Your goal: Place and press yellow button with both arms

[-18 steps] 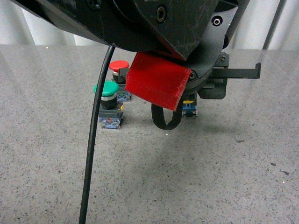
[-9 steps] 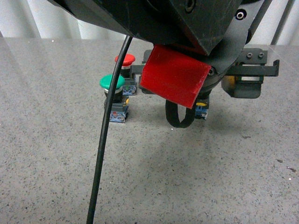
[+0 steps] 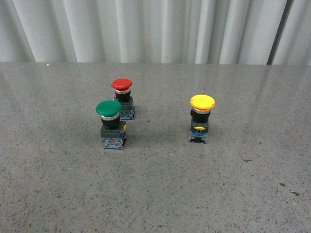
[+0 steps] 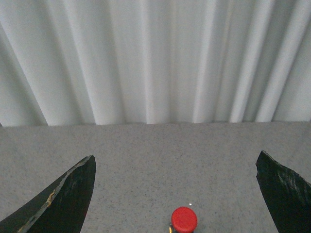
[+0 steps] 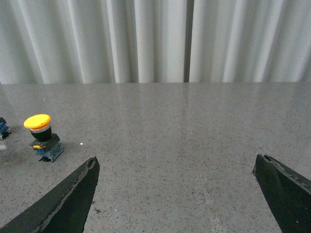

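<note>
Showing the yellow button (image 3: 202, 119) standing upright on the grey desk (image 3: 155, 194), well apart from the other two, at their 3 o'clock. Showing the green button (image 3: 110, 124) just beside the red button (image 3: 122, 97), at its 7 o'clock. Holding the left claw (image 4: 176, 158) wide open and empty over the desk, facing the red button. Holding the right claw (image 5: 177, 159) wide open and empty too, with the yellow button off to one side, outside its fingers.

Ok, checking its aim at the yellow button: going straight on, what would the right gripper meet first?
Probably nothing before the curtain: only bare table lies between the right gripper's open fingers. The yellow button sits off to the side, outside that line.
</note>
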Controlling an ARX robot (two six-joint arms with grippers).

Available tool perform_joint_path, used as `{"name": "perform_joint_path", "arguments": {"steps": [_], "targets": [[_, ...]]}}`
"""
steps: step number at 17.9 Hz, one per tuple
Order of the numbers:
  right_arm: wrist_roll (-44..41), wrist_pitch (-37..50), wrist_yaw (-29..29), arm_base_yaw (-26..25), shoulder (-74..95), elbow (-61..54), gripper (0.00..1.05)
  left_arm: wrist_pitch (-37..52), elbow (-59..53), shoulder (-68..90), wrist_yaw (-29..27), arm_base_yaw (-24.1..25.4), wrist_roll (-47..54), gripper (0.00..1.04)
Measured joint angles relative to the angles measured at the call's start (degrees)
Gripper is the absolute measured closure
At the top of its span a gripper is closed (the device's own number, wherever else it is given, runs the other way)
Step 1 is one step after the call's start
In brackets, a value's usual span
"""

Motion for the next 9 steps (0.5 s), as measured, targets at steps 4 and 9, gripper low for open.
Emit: {"name": "perform_joint_path", "arguments": {"steps": [4, 9], "targets": [[0.0, 0.0, 0.0, 0.0, 0.0, 0.0, 0.07, 2.23, -21.42, -23.91, -4.76, -6.67, 9.86, 0.13], [0.0, 0.0, 0.0, 0.0, 0.0, 0.0, 0.07, 7.85, -46.53, -42.64, 9.81, 10.69, 2.01, 0.75]]}}
